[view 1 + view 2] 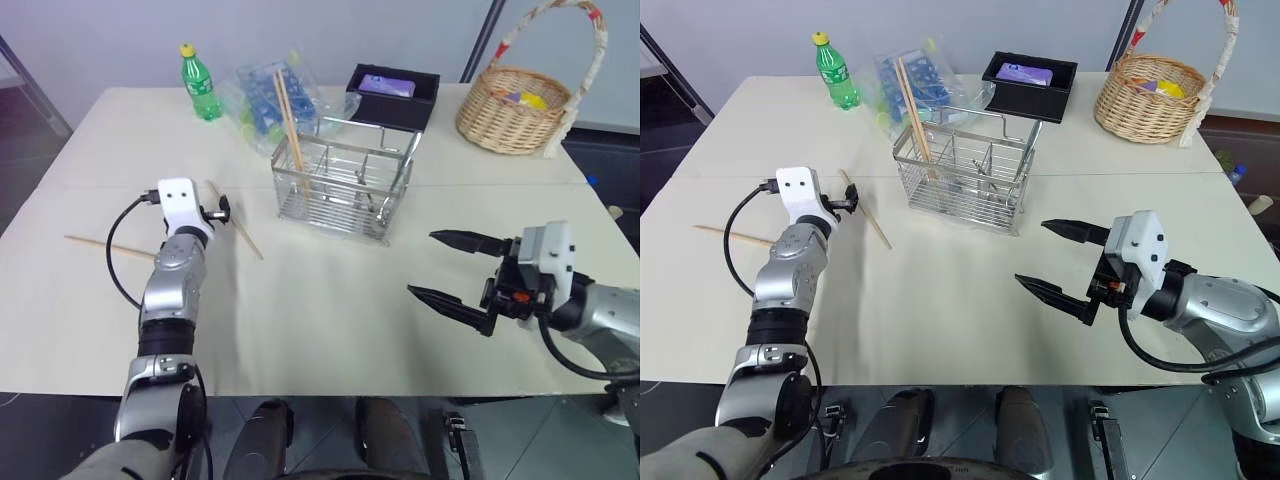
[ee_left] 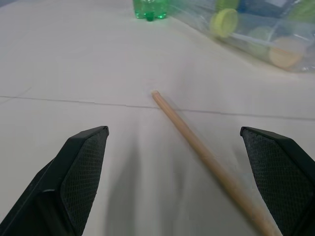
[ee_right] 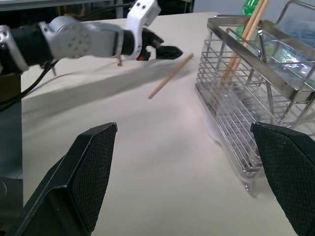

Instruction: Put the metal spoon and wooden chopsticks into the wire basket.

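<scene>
The wire basket (image 1: 345, 185) stands mid-table with two wooden chopsticks (image 1: 288, 120) leaning upright in its left compartment. Another chopstick (image 1: 238, 225) lies on the table left of the basket. My left gripper (image 1: 215, 210) is open just over its far end; in the left wrist view the stick (image 2: 206, 162) runs between the spread fingers (image 2: 81, 172). One more chopstick (image 1: 105, 245) lies further left, partly behind my left arm. My right gripper (image 1: 421, 263) hangs open and empty to the right, in front of the basket (image 3: 246, 98). The metal spoon stands in the right part of the basket.
A green bottle (image 1: 203, 85) and a clear plastic bag of items (image 1: 270, 95) sit at the back left. A black box (image 1: 393, 92) stands behind the wire basket, and a wicker basket (image 1: 515, 105) at the back right corner.
</scene>
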Controlling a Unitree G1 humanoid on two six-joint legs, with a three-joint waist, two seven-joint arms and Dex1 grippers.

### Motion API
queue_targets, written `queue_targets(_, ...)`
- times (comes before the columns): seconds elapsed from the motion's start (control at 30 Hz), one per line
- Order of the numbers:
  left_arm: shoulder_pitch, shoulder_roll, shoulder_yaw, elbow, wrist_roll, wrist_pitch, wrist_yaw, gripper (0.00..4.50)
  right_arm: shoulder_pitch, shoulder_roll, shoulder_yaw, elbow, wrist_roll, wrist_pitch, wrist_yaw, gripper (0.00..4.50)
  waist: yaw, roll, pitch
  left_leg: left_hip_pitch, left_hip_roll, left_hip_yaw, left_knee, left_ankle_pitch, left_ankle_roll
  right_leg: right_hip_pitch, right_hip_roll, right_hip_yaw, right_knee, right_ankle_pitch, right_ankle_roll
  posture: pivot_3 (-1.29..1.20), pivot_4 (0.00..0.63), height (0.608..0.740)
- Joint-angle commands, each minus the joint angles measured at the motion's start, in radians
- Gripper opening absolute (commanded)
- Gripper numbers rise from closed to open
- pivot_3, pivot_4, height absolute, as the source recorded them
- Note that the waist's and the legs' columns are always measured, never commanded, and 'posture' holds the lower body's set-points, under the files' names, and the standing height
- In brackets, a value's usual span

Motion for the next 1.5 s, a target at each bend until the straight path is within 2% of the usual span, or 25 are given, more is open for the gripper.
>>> queue_targets(0.03, -0.058, -0.003, 0.003, 0.024, 0.010, 0.008, 0.020, 4.50, -0.009, 0.004, -0.003, -0.010, -0.001, -0.029, 0.005, 4.45, 0.000, 0.000, 0.000, 0.000, 0.000, 0.000, 0.000, 0.000, 0.000, 0.000, 0.000, 0.000, 0.000, 0.000, 0.000, 0.00, 0.150, 0.740)
queue_targets(0.17, -0.109, -0.019, 0.015, 0.055, -0.001, 0.074, 0.055, 4.50, -0.010, -0.004, -0.005, -0.001, -0.003, -0.032, 0.015, 4.45, -0.001, 0.000, 0.000, 0.000, 0.000, 0.000, 0.000, 0.000, 0.000, 0.000, 0.000, 0.000, 0.000, 0.000, 0.000, 0.00, 0.150, 0.740)
queue_targets(0.33, -0.157, -0.059, 0.077, 0.045, -0.040, 0.237, 0.161, 4.50, -0.018, -0.005, 0.001, 0.014, -0.013, -0.037, 0.018, 4.45, -0.001, -0.001, 0.000, 0.000, 0.000, 0.000, 0.000, 0.000, 0.000, 0.000, 0.000, 0.000, 0.000, 0.000, 0.000, 0.00, 0.150, 0.740)
queue_targets(0.57, -0.207, -0.096, 0.094, 0.048, -0.006, 0.382, 0.313, 4.50, -0.026, 0.004, 0.018, 0.016, -0.022, -0.038, 0.009, 4.45, 0.000, -0.002, 0.001, 0.000, 0.000, 0.000, 0.000, 0.000, 0.000, 0.000, 0.000, 0.000, 0.000, 0.000, 0.001, 0.00, 0.150, 0.740)
queue_targets(0.83, -0.276, -0.127, 0.081, 0.149, 0.045, 0.405, 0.412, 4.50, -0.040, 0.017, 0.048, 0.026, -0.031, -0.047, 0.001, 4.45, 0.000, -0.002, 0.001, 0.000, 0.000, 0.000, 0.000, 0.000, 0.000, 0.000, 0.000, 0.000, 0.000, 0.000, 0.001, 0.00, 0.150, 0.740)
queue_targets(1.13, -0.374, -0.150, 0.173, 0.338, 0.018, 0.442, 0.535, 4.50, -0.055, 0.036, 0.076, 0.016, -0.038, -0.038, -0.025, 4.45, 0.001, -0.002, 0.001, 0.002, -0.001, 0.000, 0.000, 0.000, -0.001, 0.002, 0.000, 0.000, 0.000, -0.001, 0.002, 0.00, 0.150, 0.740)
queue_targets(1.5, -0.433, -0.157, 0.263, 0.410, -0.026, 0.508, 0.634, 4.50, -0.031, 0.015, 0.045, 0.006, -0.024, -0.027, -0.019, 4.45, -0.002, -0.002, 0.000, 0.003, -0.001, 0.000, 0.000, 0.000, -0.001, 0.002, 0.000, 0.000, 0.001, -0.002, 0.003, 0.00, 0.150, 0.740)
